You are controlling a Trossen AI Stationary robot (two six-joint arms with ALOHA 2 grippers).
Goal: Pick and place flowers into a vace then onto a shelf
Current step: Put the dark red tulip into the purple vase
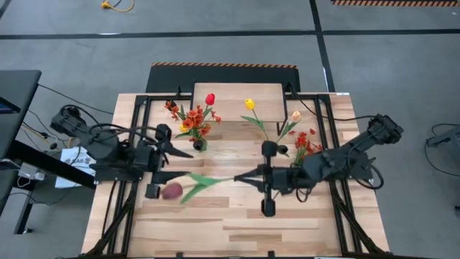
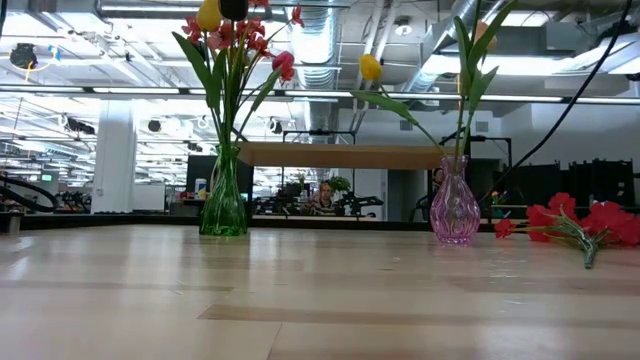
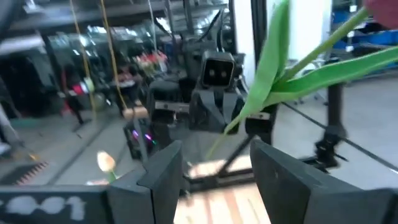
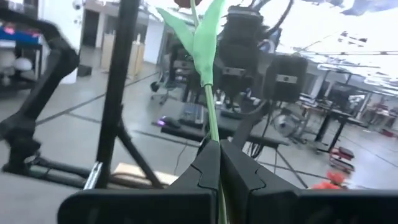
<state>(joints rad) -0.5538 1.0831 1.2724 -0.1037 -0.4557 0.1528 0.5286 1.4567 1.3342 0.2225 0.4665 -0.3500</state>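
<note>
- Above the middle of the light wood slatted table, a dark maroon tulip with a long green stem and leaves hangs level between the two dark arms.
- The right end effector has its fingers pressed together on the stem's bare end; in the right wrist view the green stem rises straight out from between them.
- The left end effector sits just beside the bloom end with its fingers spread, the leaves crossing close to the gap without being pinched.
- A green glass vase already holds red, yellow and orange flowers; a pink glass vase holds yellow and cream tulips.
- A red-orange blossom spray lies flat on the table beside the pink vase.
- The low shelf with a light wood plank top stands behind both vases.
</note>
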